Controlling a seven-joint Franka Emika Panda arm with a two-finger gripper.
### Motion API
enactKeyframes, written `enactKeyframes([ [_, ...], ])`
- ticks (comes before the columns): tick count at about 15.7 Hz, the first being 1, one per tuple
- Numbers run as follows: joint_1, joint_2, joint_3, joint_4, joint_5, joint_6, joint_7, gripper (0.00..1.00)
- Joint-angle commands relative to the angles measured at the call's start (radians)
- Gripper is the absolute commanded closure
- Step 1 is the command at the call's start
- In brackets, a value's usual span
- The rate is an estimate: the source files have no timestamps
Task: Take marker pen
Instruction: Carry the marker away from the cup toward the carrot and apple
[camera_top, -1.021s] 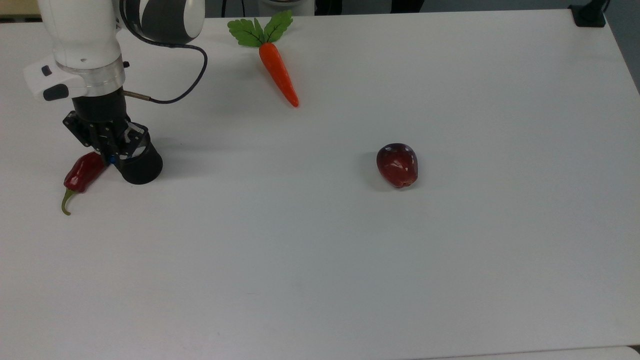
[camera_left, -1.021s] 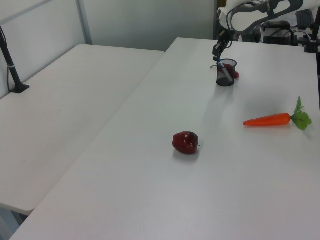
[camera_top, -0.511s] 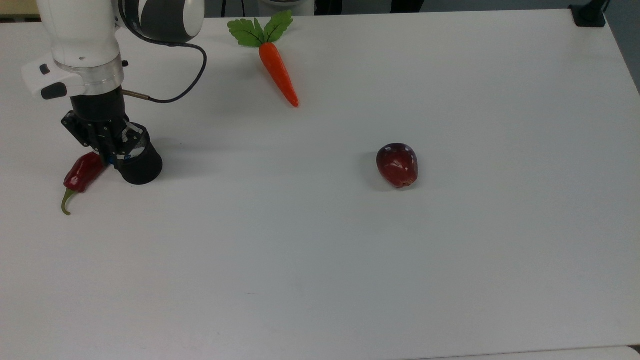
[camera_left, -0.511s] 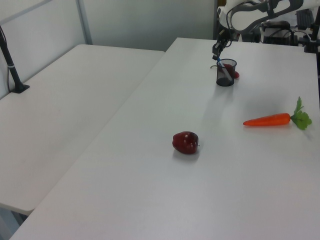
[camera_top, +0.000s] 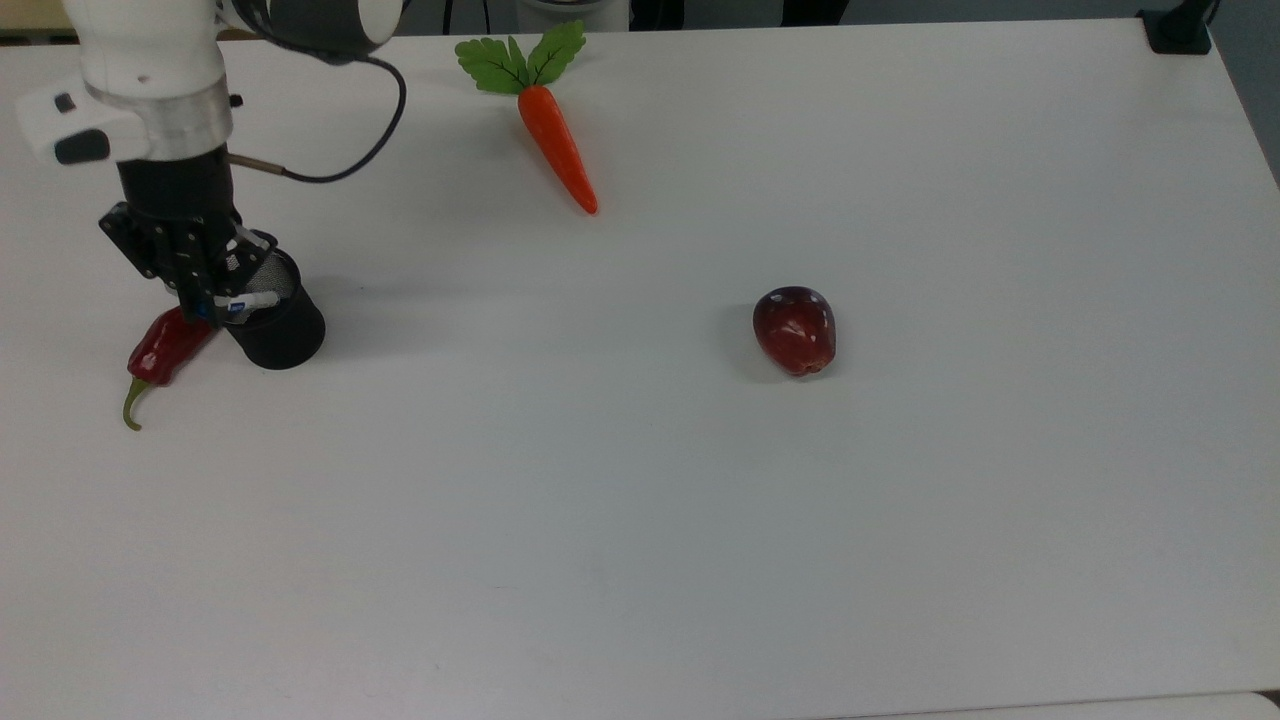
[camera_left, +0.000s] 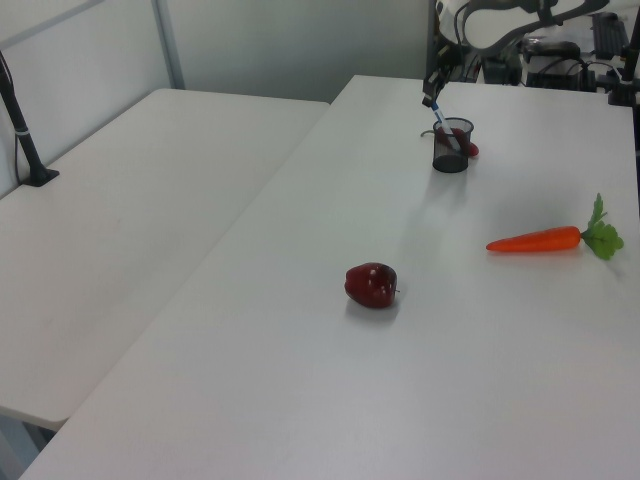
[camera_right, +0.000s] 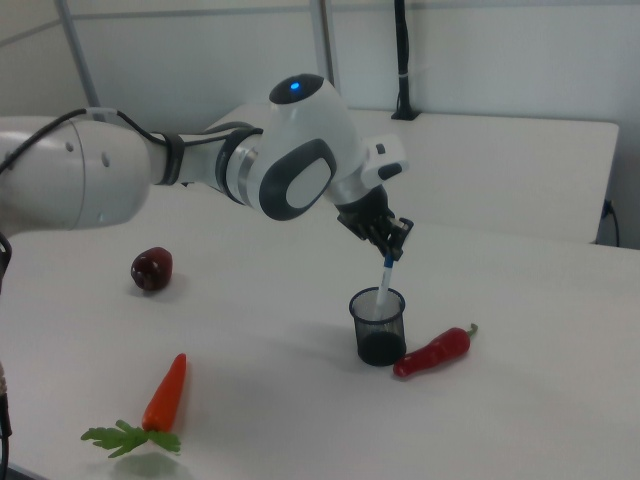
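The gripper (camera_right: 393, 252) pinches the marker's (camera_right: 384, 281) blue cap, fingers pressed onto it; the marker hangs tilted, its lower end inside the black cup (camera_right: 379, 326); a red chilli (camera_right: 433, 351) lies just beside the cup.

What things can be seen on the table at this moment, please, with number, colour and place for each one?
marker pen: 1, white with blue cap, lower end inside the cup, top held by the gripper
cup: 1, black mesh, upright beside the chili
chili pepper: 1, red, lying at the right view's right of the cup
carrot: 1, orange, green leaves, top view's upper middle
apple: 1, dark red, mid-table
table: 1, white
gripper: 1, black, jaws shut on the marker
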Motion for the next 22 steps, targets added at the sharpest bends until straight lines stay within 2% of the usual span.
enactKeyframes([
  [1,0.005,-0.080,-0.001,-0.008,0.027,-0.028,0.010,0.89],
  [6,0.001,-0.154,-0.001,-0.003,0.043,-0.028,0.010,0.89],
  [11,0.028,-0.178,0.010,-0.003,0.080,-0.053,0.040,0.89],
  [18,0.189,-0.177,0.013,-0.012,0.079,-0.177,0.161,0.88],
  [22,0.270,-0.165,0.013,-0.017,0.079,-0.280,0.181,0.88],
])
